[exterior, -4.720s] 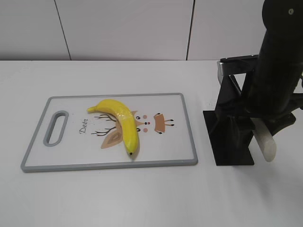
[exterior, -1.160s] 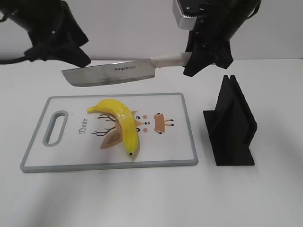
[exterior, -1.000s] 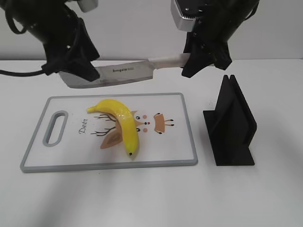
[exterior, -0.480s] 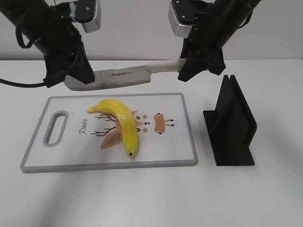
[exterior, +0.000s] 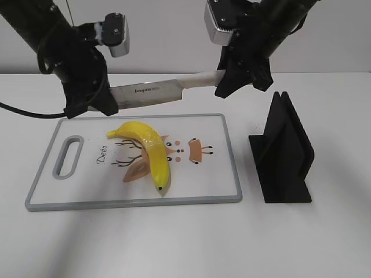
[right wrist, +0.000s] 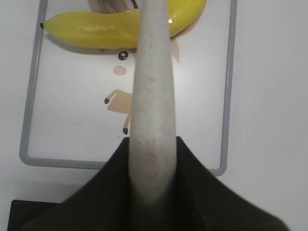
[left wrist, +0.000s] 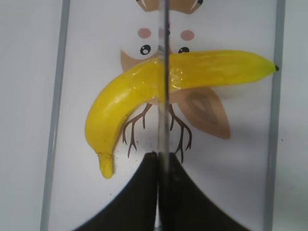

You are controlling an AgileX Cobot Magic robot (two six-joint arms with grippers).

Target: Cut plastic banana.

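- We see a white desk [exterior: 324,243] carrying a grey-rimmed cutting board [exterior: 232,156] with a deer print
- A black knife stand [exterior: 284,159] sits on the desk just right of the board
- A cleaver-style knife [exterior: 148,92] hangs level above the board's far edge, held at both ends
- We see the right tool [exterior: 235,81] clamped on the knife's pale handle [right wrist: 153,96]
- We see the left tool [exterior: 95,101] closed around the blade's tip end
- The plastic banana [exterior: 151,150] lies whole on the board's middle, dark tip toward the near edge; in the left wrist view the blade edge runs straight up and down the picture, over it
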